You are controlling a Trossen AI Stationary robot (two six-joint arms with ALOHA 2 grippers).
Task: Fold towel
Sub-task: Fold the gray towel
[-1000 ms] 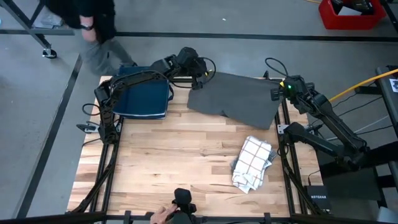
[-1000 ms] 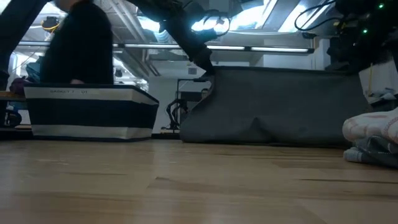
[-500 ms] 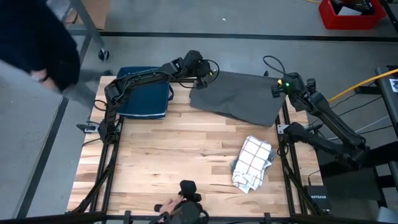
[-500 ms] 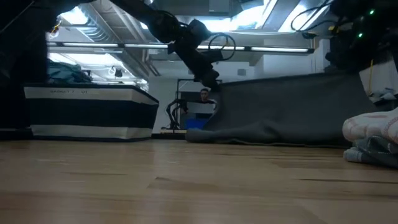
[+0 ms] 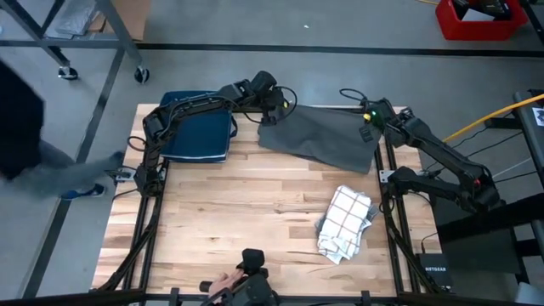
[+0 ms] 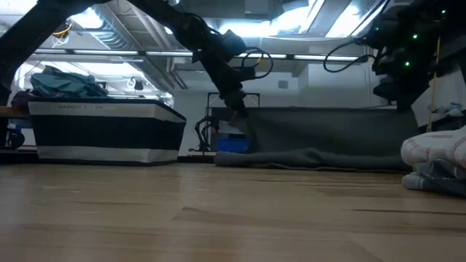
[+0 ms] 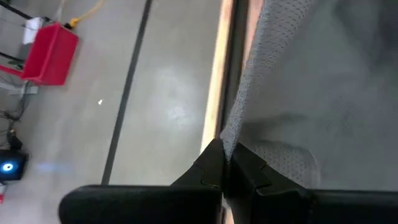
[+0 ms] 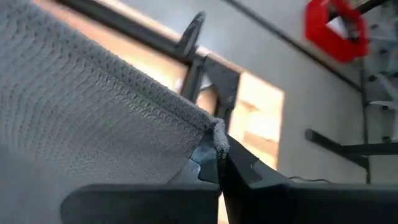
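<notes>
The grey towel (image 5: 323, 138) lies spread at the far edge of the table, between the two arms, its far corners lifted. The left gripper (image 5: 274, 109) is clenched on the towel's far-left corner, the cloth pinched between its dark fingers (image 7: 214, 171) in the left wrist view. The right gripper (image 5: 367, 119) is clamped on the far-right corner, the knitted edge caught at its fingertips (image 8: 208, 163) in the right wrist view. The table (image 5: 238, 212) is pale wooden planking in a black metal frame, standing on a grey concrete floor crossed by dark tape lines. On the far-left part of the table sits a dark blue bin (image 5: 200, 134) with a pale band; in the low view a bundle of teal cloth (image 6: 64, 80) shows above its rim, and faint lettering along the rim is too small to read. A folded white checked cloth (image 5: 346, 223) lies near the right side, well apart from the grey towel. A red crate (image 5: 478, 19) stands on the floor beyond the table's far-right corner.
</notes>
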